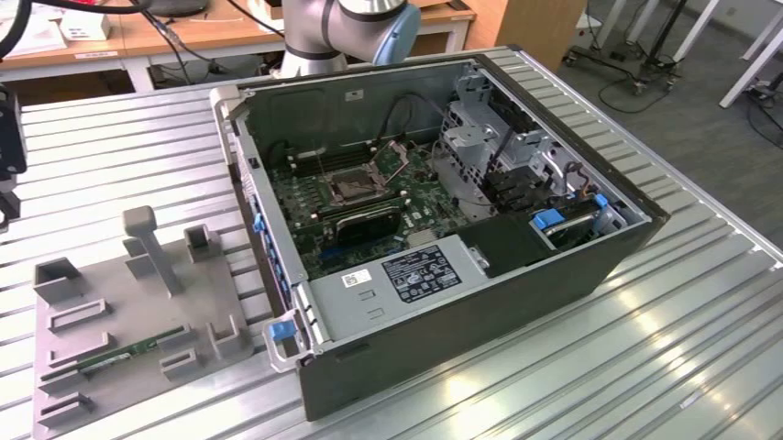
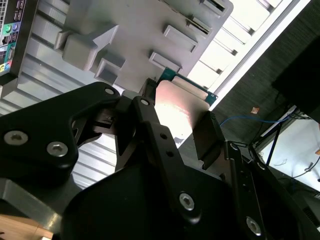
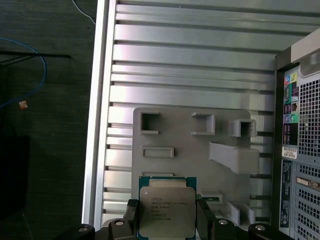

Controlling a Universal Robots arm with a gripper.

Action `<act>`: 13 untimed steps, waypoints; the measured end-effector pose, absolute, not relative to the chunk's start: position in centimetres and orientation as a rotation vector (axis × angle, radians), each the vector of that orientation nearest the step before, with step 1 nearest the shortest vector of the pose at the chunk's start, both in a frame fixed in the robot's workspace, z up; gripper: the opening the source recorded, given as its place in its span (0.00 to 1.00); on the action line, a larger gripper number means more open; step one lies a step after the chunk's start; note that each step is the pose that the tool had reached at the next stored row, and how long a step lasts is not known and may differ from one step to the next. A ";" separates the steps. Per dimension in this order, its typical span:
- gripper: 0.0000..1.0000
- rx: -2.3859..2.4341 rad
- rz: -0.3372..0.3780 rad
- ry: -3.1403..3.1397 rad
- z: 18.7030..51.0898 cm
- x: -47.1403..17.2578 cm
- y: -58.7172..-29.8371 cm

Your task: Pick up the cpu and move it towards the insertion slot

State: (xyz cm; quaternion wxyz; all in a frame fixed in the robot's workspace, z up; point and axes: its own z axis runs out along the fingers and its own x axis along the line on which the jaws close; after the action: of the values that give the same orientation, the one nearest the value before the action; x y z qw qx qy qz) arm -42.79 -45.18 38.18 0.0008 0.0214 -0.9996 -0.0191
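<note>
Two fingers (image 3: 204, 221) of the gripper (image 3: 167, 225) pinch the chip (image 3: 167, 205) by opposite edges. Its metal top shows in the first wrist view, over the grey tray (image 3: 190, 145) on the slatted table (image 3: 190, 55). The socket (image 1: 355, 183) sits well apart, inside the open computer case (image 1: 490, 302).

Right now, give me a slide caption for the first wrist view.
The gripper, shut on the cpu, over the grey fixture tray and slatted table.

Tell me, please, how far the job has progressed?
Done: the gripper is shut on the thin square silver-grey cpu. In hand: it hangs above the grey holder plate. Left: reaching the dark square insertion slot with silver bracket in the open computer case.
</note>
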 end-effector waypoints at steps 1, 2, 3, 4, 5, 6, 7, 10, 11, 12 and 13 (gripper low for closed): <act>0.55 0.067 -0.060 -3.139 38.2 -42.7 -45.2; 0.55 0.067 -0.060 -3.139 38.2 -42.7 -45.2; 0.55 0.067 -0.060 -3.139 38.2 -42.6 -45.2; 0.55 0.067 -0.060 -3.139 38.2 -42.6 -45.2; 0.55 0.067 -0.060 -3.139 38.2 -42.5 -45.2; 0.55 0.067 -0.060 -3.139 38.2 -42.5 -45.2; 0.55 0.067 -0.060 -3.139 38.2 -42.4 -45.2; 0.55 0.067 -0.060 -3.139 38.2 -42.2 -45.2; 0.55 0.067 -0.060 -3.139 38.2 -42.2 -45.2; 0.55 0.067 -0.060 -3.139 38.2 -42.1 -45.2; 0.55 0.067 -0.060 -3.139 38.2 -42.1 -45.2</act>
State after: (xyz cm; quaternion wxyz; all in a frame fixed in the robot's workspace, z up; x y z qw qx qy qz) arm -42.06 -45.18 38.18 0.0008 0.0214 -0.9996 -0.0191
